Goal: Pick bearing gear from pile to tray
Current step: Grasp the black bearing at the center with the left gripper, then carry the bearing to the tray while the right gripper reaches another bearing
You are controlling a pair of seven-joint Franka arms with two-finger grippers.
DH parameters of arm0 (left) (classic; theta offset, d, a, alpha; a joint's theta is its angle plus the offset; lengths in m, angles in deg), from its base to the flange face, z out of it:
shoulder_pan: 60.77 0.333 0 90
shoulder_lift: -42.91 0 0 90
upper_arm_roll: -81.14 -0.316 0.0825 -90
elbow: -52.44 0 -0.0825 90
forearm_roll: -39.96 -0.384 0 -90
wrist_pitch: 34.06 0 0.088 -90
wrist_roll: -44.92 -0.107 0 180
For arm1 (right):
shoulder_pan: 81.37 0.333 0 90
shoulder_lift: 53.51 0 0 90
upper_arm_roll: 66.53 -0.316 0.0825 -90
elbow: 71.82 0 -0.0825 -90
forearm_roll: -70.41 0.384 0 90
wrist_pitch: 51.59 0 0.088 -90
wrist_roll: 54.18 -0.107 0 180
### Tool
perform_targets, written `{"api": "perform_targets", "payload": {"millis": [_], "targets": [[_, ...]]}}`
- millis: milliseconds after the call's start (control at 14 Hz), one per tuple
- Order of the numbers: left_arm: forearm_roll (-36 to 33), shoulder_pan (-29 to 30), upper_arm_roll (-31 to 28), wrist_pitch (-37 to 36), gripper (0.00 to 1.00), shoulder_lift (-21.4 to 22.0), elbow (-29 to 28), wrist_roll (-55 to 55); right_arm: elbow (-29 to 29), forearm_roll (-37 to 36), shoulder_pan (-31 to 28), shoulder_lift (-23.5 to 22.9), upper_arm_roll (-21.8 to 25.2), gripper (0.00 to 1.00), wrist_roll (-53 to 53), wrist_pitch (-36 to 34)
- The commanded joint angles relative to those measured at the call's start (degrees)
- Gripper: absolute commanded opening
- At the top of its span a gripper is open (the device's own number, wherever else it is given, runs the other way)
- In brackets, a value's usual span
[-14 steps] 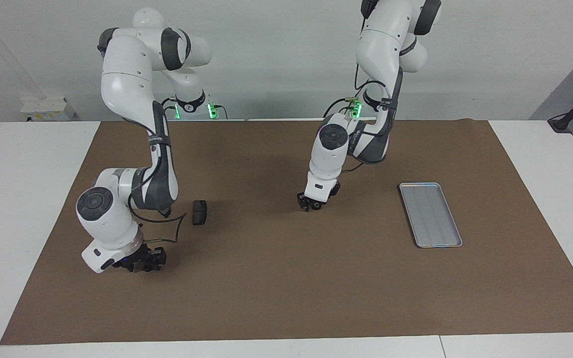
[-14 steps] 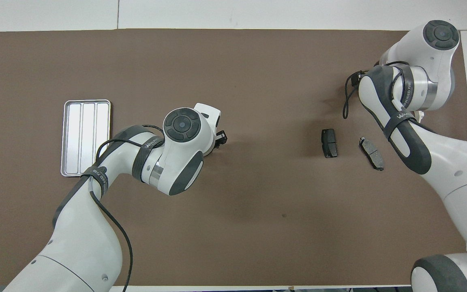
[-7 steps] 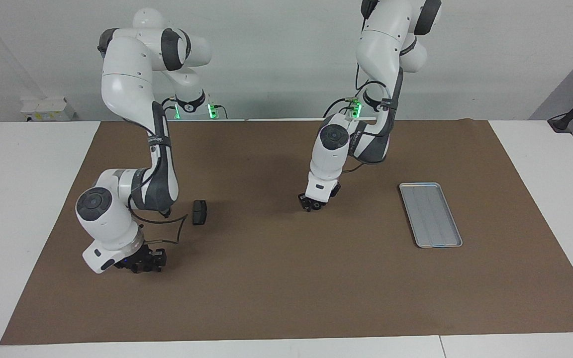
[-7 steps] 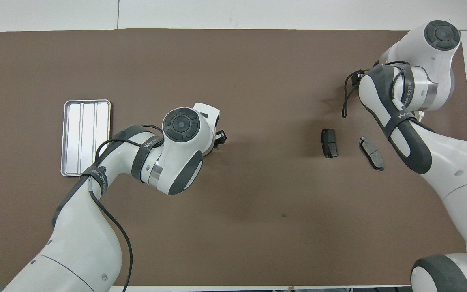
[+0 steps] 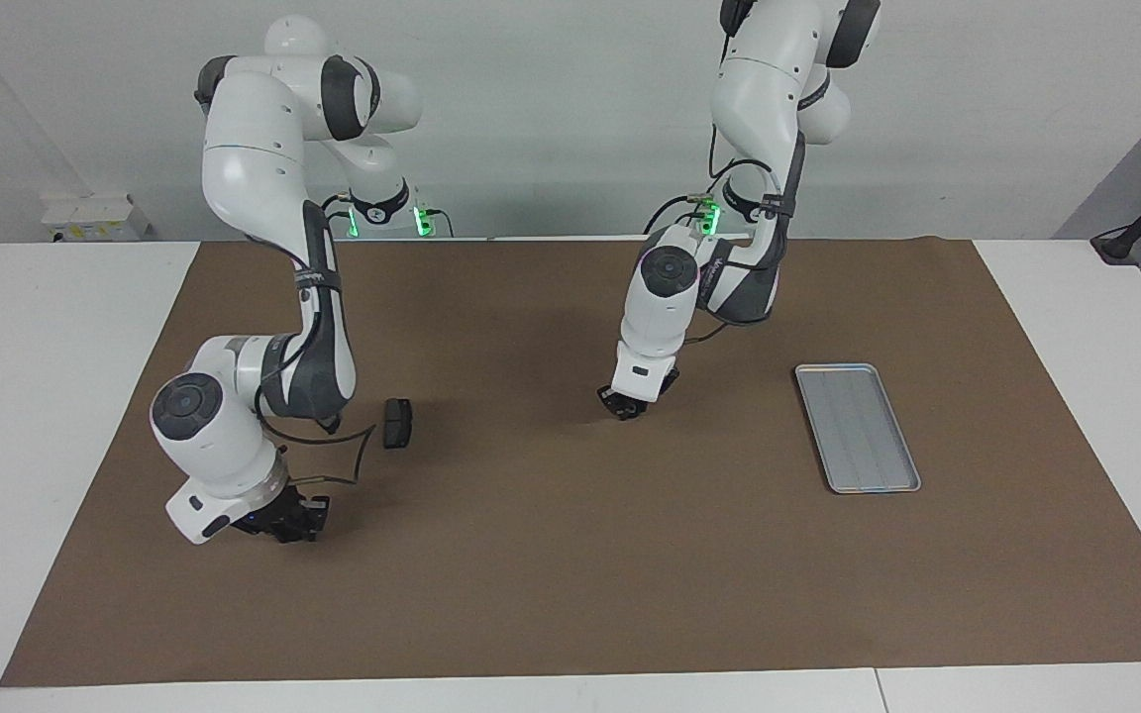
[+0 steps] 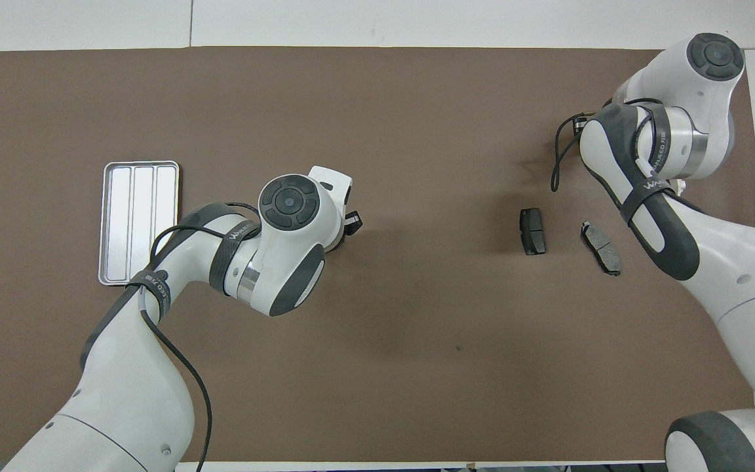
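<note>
both pincers sit low at the mat: right pincer [image 5: 285, 525] still closing, left pincer [image 5: 627, 407] grip unclear.

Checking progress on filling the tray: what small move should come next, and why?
Probably finish closing the right gripper: its jaws are still partly open low at the mat near a brake pad, whether they grip a part is hidden, and the tray holds nothing yet.
</note>
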Motion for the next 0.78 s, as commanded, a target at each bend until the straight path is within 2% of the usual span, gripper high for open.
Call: {"api": "perform_targets", "payload": {"millis": [0, 142, 285, 499, 712], "targets": [[0.4, -0.1, -0.9, -3.3, 0.12, 0.7, -0.2, 1.0, -0.6, -0.1, -1.5, -0.1, -0.6, 0.00, -0.3, -0.6], [0.3, 2.6, -0.9, -4.4, 0.12, 3.8, -1.1, 0.0, -0.5, -0.1, -1.7, -0.1, -0.6, 0.00, -0.2, -0.8], [0.3, 8.2, -0.8, -8.8, 0.12, 8.7, -2.5, -7.0, -0.3, -0.2, -1.8, 0.0, -0.6, 0.00, -0.3, -1.4], [0.3, 17.5, -0.7, -14.2, 0.12, 11.9, -3.4, -22.8, 3.3, -0.9, -0.7, 1.7, -0.6, 0.00, -0.5, -10.8], [0.3, 24.2, -0.8, -14.1, 0.12, 12.2, -4.5, -37.5, 4.0, -0.9, 3.5, 9.4, -0.4, 0.00, -4.1, -22.3]]}}
